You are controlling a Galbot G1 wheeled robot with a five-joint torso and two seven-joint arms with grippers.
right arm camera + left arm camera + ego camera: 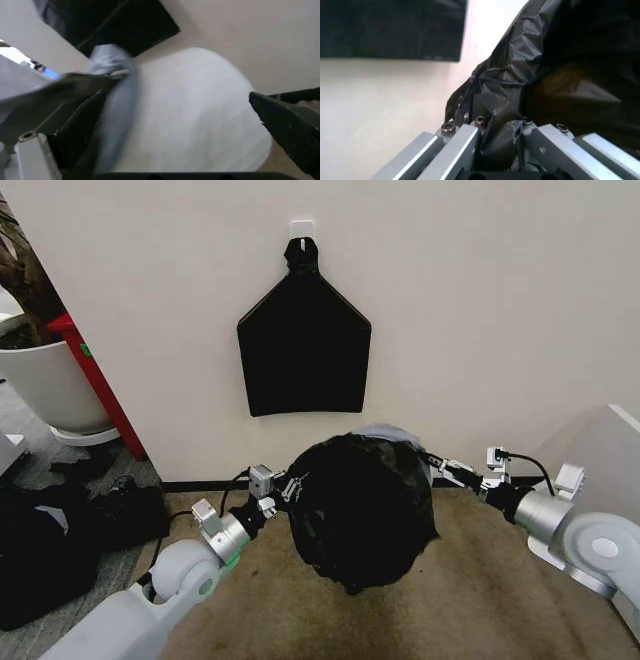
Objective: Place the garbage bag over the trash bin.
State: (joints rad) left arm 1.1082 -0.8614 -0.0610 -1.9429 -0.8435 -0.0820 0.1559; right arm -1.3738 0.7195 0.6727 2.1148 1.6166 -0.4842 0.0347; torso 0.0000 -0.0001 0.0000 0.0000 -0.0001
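Left hand (283, 485): at about 9 o'clock of the bag mass in the head view. The left wrist view shows its fingers (465, 144) closed on a fold of crinkled black film, which runs down between them.

Right hand (437, 467): at about 2 o'clock of the bag mass, reaching in from the robot's right. In the right wrist view its two fingers (285, 123) stand wide apart with the pale bin wall between them; a grey-blue edge of film lies against one finger, but whether anything is pinched cannot be told.

Garbage bag (360, 510): glossy, crinkled black film, its mouth open between the two hands and hanging toward the brown carpet (480, 600).

Trash bin (195, 112): cream-white rounded wall, seen close in the right wrist view; it sits under the bag, almost wholly covered in the head view.

Step in hand (judgement): the bag is being drawn over the bin, the left hand holding one edge of the film.

Next move (judgement): the film's edge wants pulling evenly down around the wall; thin film may slip or snag on the rim.

Hanging black bundle (303, 345): flat, knotted at the top, on a wall hook at 12 o'clock, well apart from the work.

Plant pot (50, 385): large, white, at 10 o'clock beside a red panel (100, 385).
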